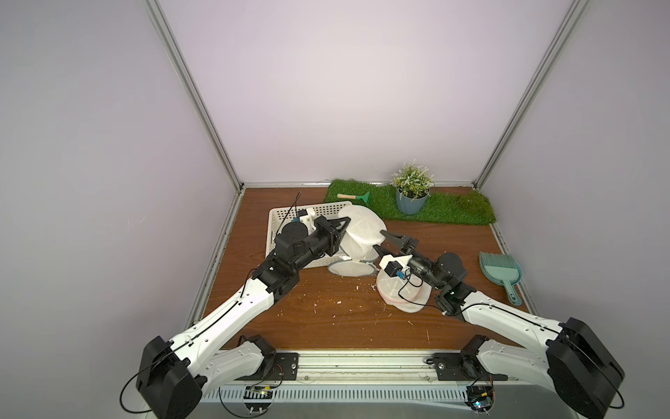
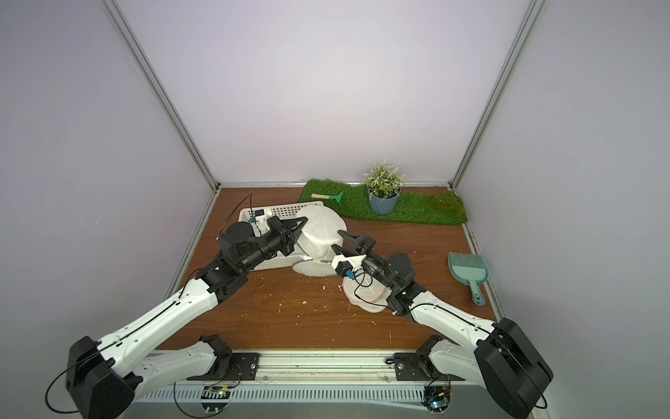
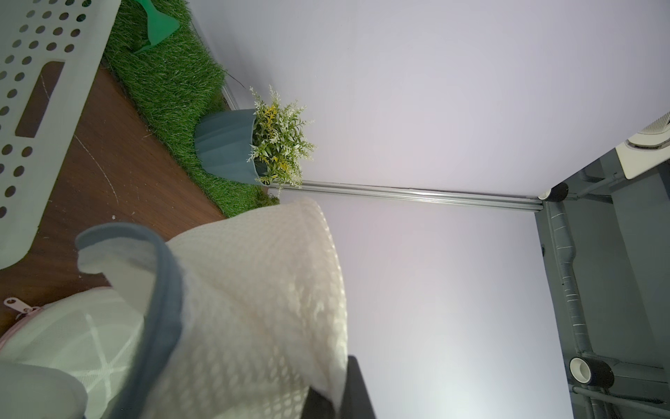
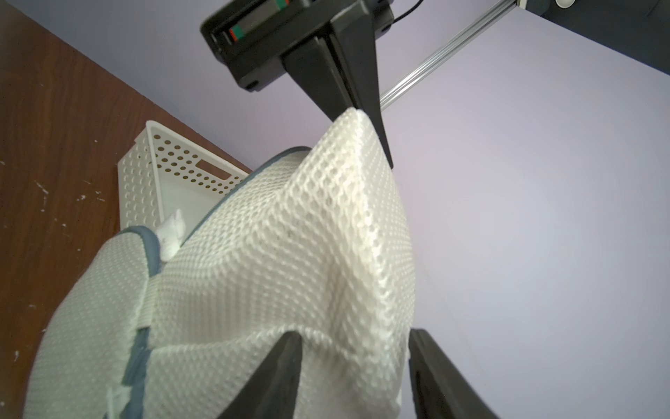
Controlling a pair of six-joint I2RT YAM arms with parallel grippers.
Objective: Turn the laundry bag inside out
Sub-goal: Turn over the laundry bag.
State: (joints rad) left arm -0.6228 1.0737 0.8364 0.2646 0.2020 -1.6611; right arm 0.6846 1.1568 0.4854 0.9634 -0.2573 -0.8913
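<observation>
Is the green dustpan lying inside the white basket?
No, the dustpan lies on the wooden table, well apart from the basket.

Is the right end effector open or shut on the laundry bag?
Open: in the right wrist view the right end effector has fingers apart, a fold of the laundry bag between them.

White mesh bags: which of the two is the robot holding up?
The white mesh bag with grey-blue trim, pinched in the shut left gripper; the white mesh bag with pink trim lies ungripped on the brown wooden table.
</observation>
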